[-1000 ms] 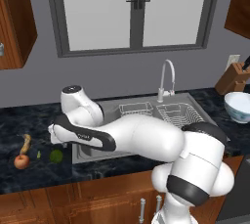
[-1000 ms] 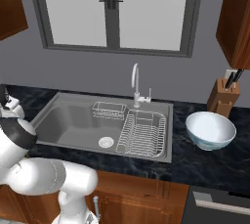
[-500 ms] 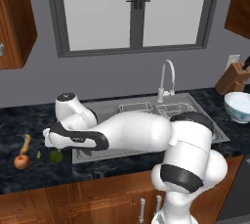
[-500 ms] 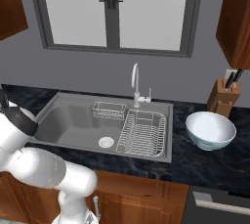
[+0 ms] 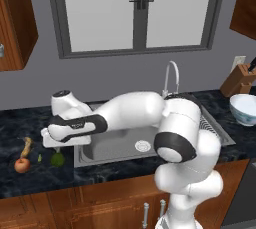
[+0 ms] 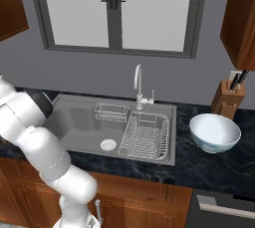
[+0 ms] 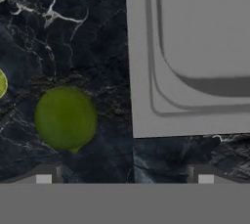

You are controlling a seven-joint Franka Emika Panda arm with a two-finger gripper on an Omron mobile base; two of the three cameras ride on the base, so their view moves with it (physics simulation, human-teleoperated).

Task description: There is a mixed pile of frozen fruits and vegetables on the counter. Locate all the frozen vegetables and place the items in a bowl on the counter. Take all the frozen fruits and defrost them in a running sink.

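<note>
On the black counter (image 5: 30, 180) left of the sink (image 5: 125, 145) lie a green lime (image 5: 57, 159) and a tiny green bit (image 5: 40, 158). Beside them are more frozen fruits, a red apple-like fruit (image 5: 22, 165) and a slim banana-like fruit (image 5: 26, 147). My gripper (image 5: 59, 148) hangs open just above the lime, pointing down. In the hand view the lime lies left of centre, nearer the left fingertip (image 7: 44, 176), with the gripper (image 7: 124, 178) empty. The white bowl (image 6: 214, 132) stands far right.
The sink's corner (image 7: 190, 47) sits right beside the lime in the hand view. A tall faucet (image 6: 138, 85) and wire racks (image 6: 147, 135) are at the sink. A knife block (image 6: 228, 102) stands behind the bowl. Brown cabinets run below the counter.
The arm has stretched further left and the hand has shifted slightly left and down over the lime. The jaws stayed open; the fruits have not moved.
</note>
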